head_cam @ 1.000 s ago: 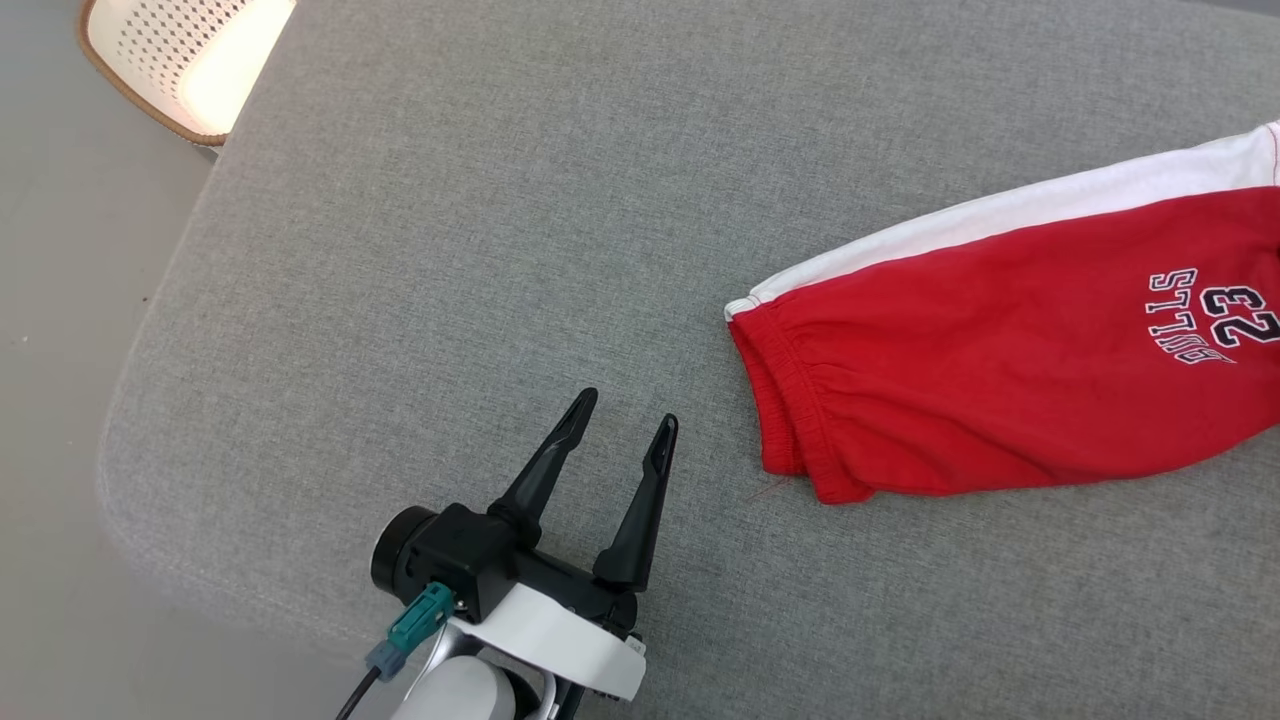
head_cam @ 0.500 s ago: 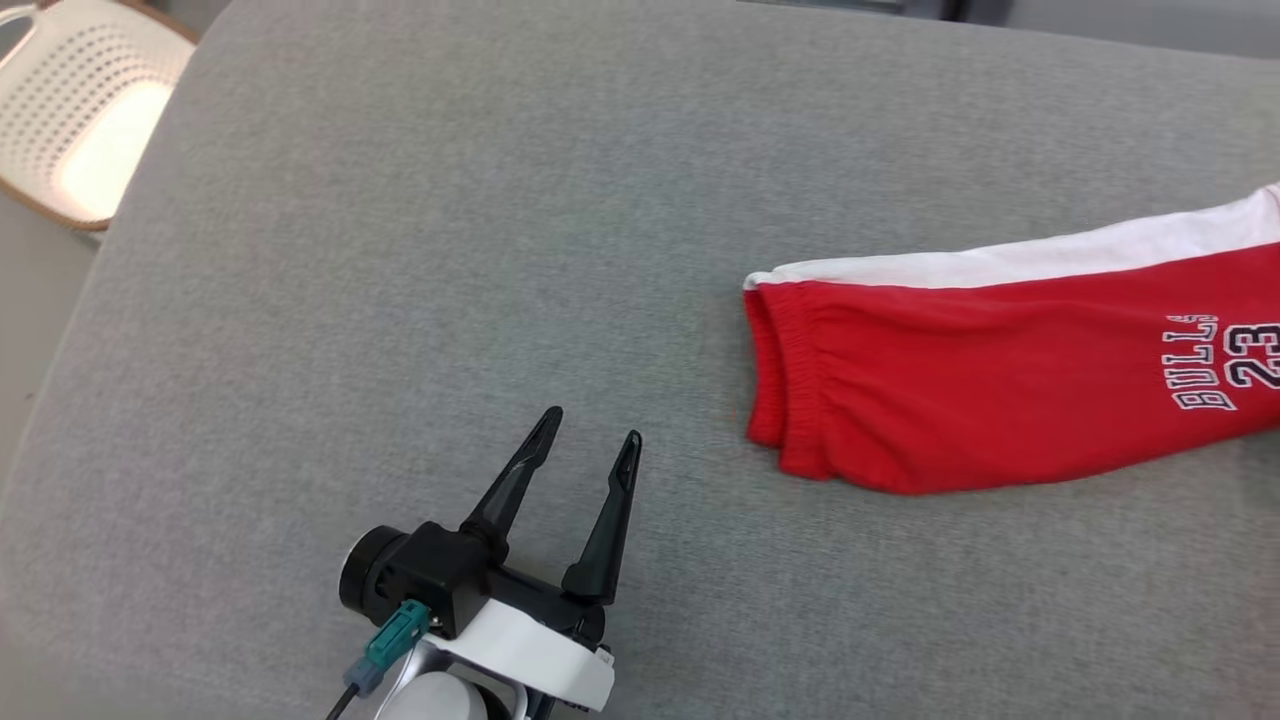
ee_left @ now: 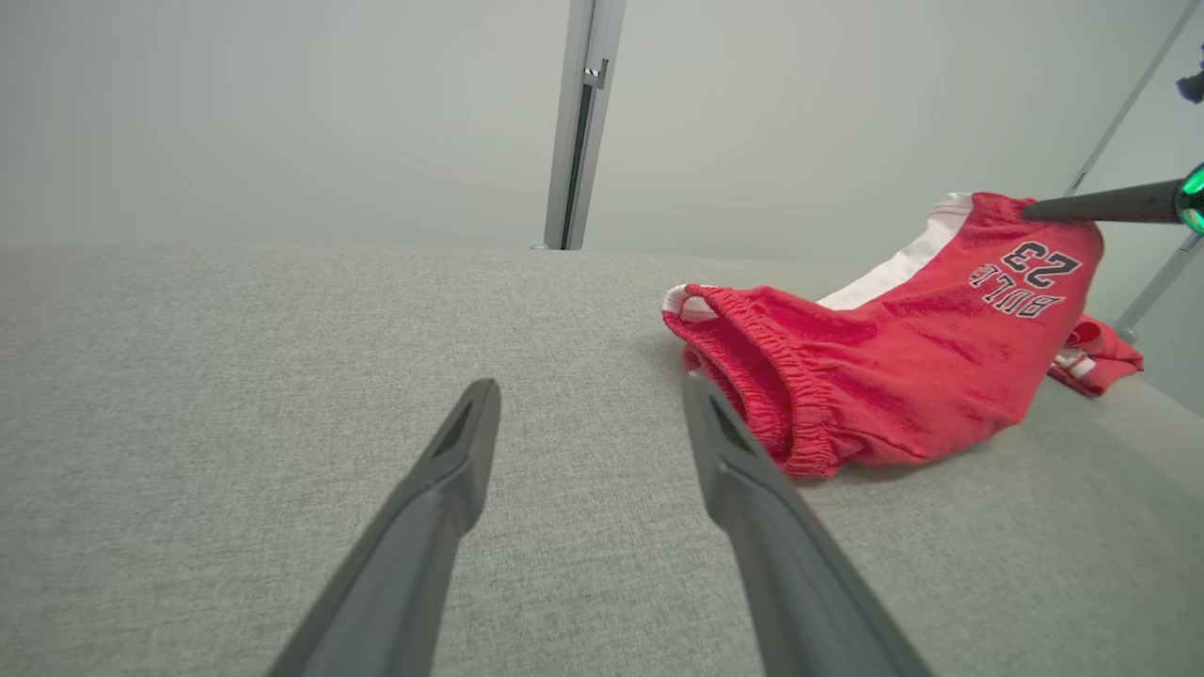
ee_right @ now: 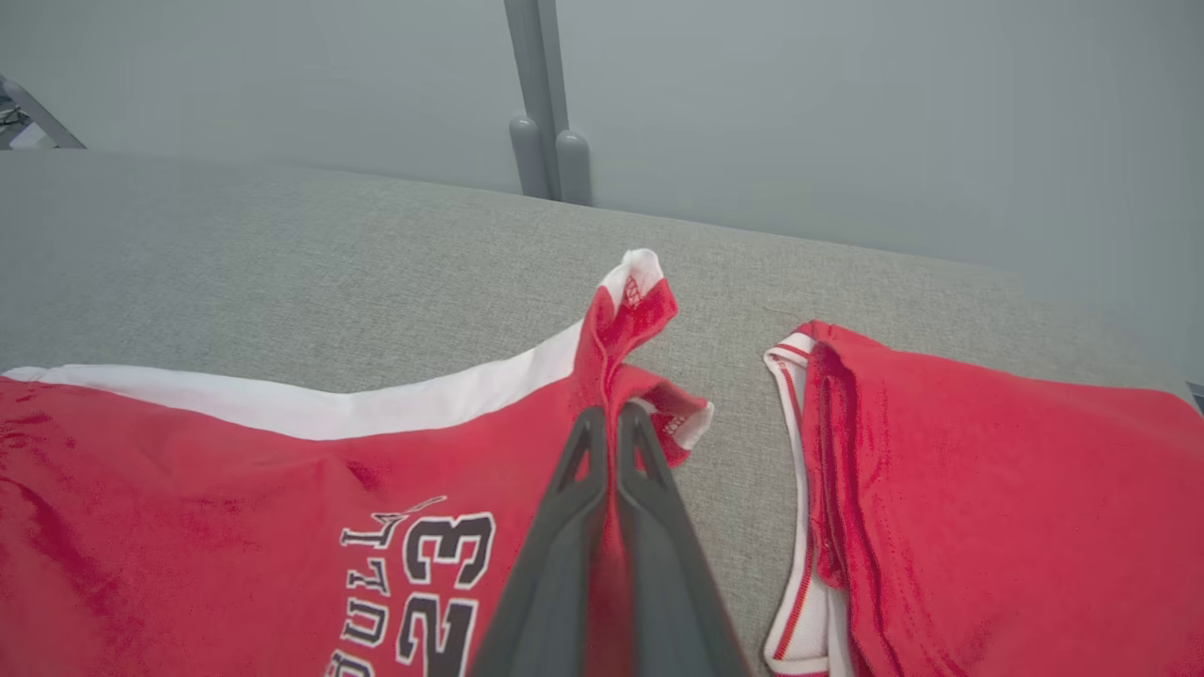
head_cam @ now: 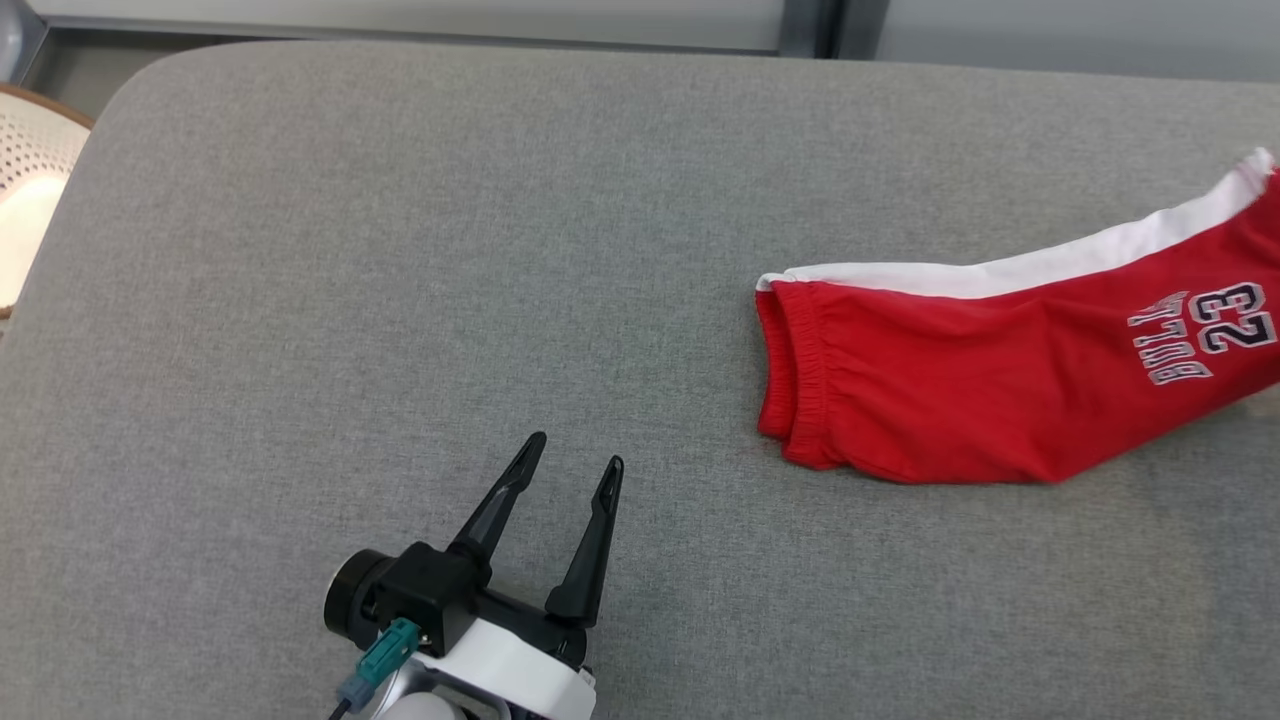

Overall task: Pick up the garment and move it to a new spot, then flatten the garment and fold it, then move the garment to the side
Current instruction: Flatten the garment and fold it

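I've got the left pincer (head_cam: 576,452) at 7 o'clock in the head view, fingers spread wide with nothing between them, over the grey surface (head_cam: 400,250). The garment (head_cam: 950,400), red with a white side stripe and a "23" print, lies at 3 o'clock, well apart from that pincer, its elastic end toward the middle. On the right wrist view the right pincer (ee_right: 612,414) is clamped tight on a fold of the garment's red edge, just by the stripe, and that end rides up off the surface. A second red piece (ee_right: 988,489) lies at 3 o'clock of the grip, apart from it.
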